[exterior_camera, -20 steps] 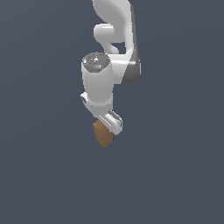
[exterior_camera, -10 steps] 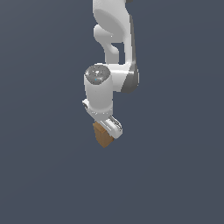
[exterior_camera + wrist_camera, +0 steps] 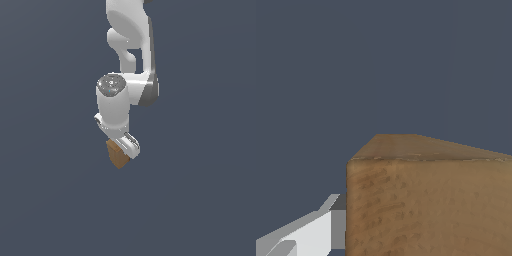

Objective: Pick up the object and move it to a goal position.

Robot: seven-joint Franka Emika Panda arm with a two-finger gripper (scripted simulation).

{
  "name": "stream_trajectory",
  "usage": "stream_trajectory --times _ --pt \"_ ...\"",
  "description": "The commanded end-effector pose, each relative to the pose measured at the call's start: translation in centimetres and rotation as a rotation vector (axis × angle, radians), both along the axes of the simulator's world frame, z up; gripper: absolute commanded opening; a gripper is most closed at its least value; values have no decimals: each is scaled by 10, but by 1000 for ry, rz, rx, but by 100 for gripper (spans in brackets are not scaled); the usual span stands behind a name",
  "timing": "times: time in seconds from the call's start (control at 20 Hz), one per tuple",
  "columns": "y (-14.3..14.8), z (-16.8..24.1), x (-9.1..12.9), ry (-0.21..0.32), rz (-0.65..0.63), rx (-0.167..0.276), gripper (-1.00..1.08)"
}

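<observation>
Glossy white arm (image 3: 116, 102), grey joints

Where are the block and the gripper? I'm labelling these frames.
block (image 3: 118, 157), exterior view, its brown side face; also (image 3: 426, 205), wrist view, its front face.
gripper (image 3: 126, 146), exterior view, between the white fingertips at the block.

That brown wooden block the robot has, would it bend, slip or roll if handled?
The wooden block looks solid with crisp edges, so probably stiff. Its flat faces suggest it won't roll. The grainy surface likely resists slipping in the end effector.
</observation>
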State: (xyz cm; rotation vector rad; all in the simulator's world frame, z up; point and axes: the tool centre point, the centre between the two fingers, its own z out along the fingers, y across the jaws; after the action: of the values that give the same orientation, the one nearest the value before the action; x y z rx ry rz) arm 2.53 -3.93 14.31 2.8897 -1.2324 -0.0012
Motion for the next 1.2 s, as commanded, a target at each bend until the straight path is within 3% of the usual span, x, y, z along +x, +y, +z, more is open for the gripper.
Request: stream_trajectory --times 0.0,0.55,1.15 --pt "0 0 0 0 0 0 -100" --pt "16 31 -9 0 0 0 -100" --pt "71 141 -42 -1 -1 -2 -100"
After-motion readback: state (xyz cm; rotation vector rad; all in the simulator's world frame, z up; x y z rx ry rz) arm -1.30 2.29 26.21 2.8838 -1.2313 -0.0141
